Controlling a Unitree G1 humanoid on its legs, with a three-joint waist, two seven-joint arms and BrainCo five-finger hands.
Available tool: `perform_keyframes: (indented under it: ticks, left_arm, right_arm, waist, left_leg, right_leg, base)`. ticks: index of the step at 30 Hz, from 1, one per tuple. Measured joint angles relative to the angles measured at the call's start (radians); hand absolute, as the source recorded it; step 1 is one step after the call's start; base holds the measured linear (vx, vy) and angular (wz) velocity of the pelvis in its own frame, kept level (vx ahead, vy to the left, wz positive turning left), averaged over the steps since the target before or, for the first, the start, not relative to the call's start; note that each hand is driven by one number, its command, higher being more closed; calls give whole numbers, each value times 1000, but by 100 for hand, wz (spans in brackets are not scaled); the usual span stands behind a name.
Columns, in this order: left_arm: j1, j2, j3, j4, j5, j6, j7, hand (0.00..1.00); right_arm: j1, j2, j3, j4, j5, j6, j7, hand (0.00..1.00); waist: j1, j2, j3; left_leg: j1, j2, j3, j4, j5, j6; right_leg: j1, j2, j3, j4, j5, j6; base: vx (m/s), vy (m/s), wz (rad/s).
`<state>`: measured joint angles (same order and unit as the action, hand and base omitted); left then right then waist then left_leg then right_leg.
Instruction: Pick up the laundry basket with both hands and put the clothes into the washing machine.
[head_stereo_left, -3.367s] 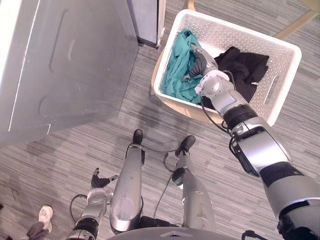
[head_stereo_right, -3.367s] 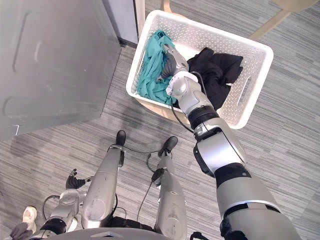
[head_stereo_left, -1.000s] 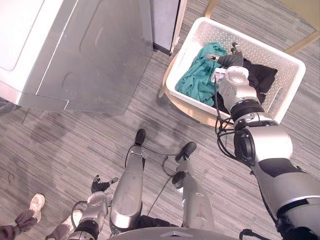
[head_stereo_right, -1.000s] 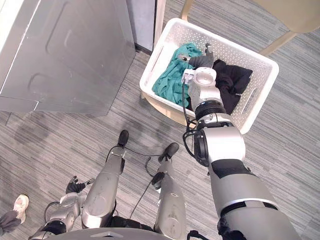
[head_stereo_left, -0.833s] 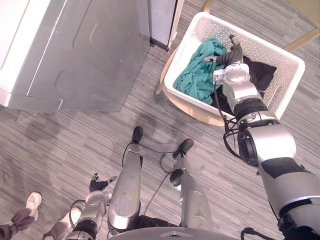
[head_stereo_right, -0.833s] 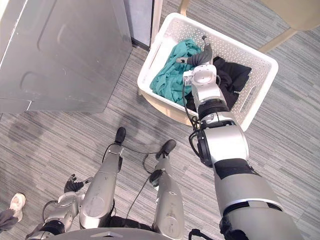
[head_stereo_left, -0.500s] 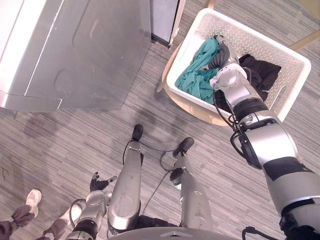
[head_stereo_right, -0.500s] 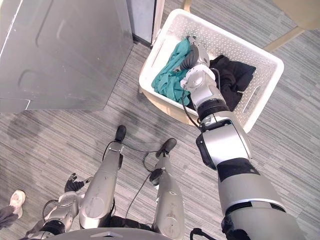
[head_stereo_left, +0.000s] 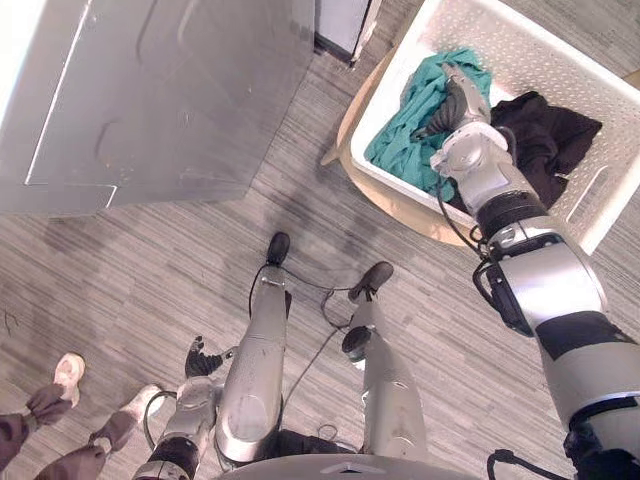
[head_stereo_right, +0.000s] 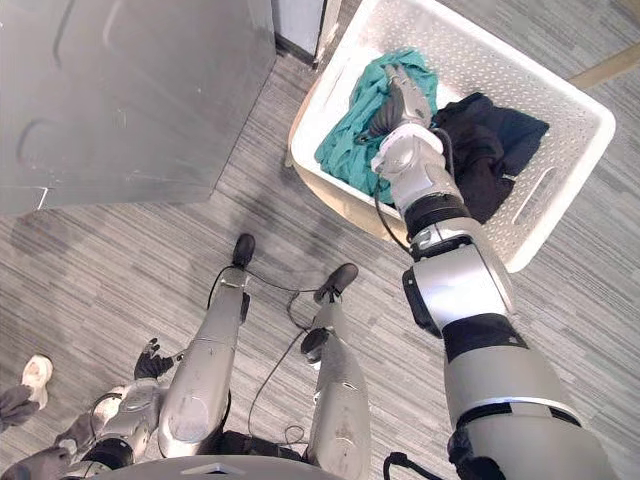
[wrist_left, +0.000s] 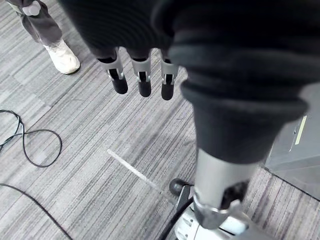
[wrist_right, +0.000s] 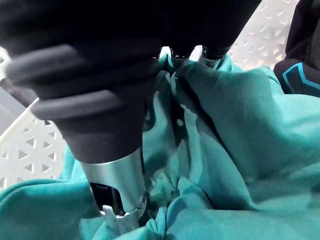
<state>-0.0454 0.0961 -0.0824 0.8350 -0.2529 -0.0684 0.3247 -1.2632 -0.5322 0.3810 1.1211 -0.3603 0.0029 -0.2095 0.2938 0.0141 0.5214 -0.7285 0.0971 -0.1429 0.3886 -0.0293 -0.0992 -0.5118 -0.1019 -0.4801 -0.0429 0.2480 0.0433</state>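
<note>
A white perforated laundry basket (head_stereo_left: 530, 55) rests on a pale wooden stool (head_stereo_left: 405, 212) at the upper right. In it lie a teal garment (head_stereo_left: 410, 130) on the side toward the machine and a black garment (head_stereo_left: 545, 130) beside it. My right hand (head_stereo_left: 455, 100) reaches into the basket. In the right wrist view its thumb (wrist_right: 117, 185) and fingers dig into bunched folds of the teal garment (wrist_right: 240, 115). My left hand (head_stereo_right: 150, 360) hangs low at my side over the floor, its fingers (wrist_left: 142, 82) straight and empty.
The grey washing machine (head_stereo_left: 150, 90) stands at the upper left, a strip of striped grey carpet between it and the stool. A person's legs and light shoes (head_stereo_left: 65, 370) are on the floor at the lower left, close to my left hand.
The camera has shifted. My right hand has dropped from above the clothes onto the teal garment. The person's feet have stepped further in at the lower left.
</note>
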Motion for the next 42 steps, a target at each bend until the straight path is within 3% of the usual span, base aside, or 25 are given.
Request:
perform_keyframes:
  ticks: [5,6,12,34,39,42]
  left_arm:
    - [-5,-7,-4,0,-1,-7,6,0]
    - [-6,-8,-7,0,-1,-7,11,0]
    - [-22,-22,-8,1,-1,-8,20,0]
    - [-39,-31,-6,-19,0,3,45,0]
    - [-39,-39,2,-21,0,4,53,0]
    - [-39,-39,3,-20,0,5,62,0]
  right_arm:
    - [-8,-30,-3,-5,0,-7,-38,0]
    - [-14,-32,-3,-6,0,-8,-49,100]
    - [-21,-58,-12,-16,-39,-9,-79,100]
    - [24,-40,-120,-37,-56,-8,-87,100]
    - [47,-31,-141,-31,-16,-8,-97,100]
    - [61,-10,-209,-29,89,-9,-101,100]
  waist:
    - [12,18,6]
    - [14,21,6]
    - [33,46,9]
    - [35,62,2]
    - [31,75,-17]
    - [29,77,-31]
  left_leg:
    - [-52,-2,-6,32,-19,9]
    - [-66,-2,-7,38,-20,9]
    - [-95,-2,-13,50,-24,7]
    - [-69,-3,0,45,-19,4]
    - [-62,-8,4,45,-20,6]
    - [-59,-8,7,46,-20,7]
  right_leg:
    - [-36,-1,-1,11,-4,5]
    - [-49,-1,-1,15,-5,6]
    - [-74,1,-2,18,-5,5]
    - [-54,-1,4,17,-4,0]
    - [-47,-2,6,17,-1,-5]
    - [-46,-4,9,18,2,-9]
  base:
    - [-37,56,-4]
    - [-39,63,-4]
    - [-9,16,-1]
    - [0,3,0]
    - [-3,6,0]
    - [-11,23,-1]
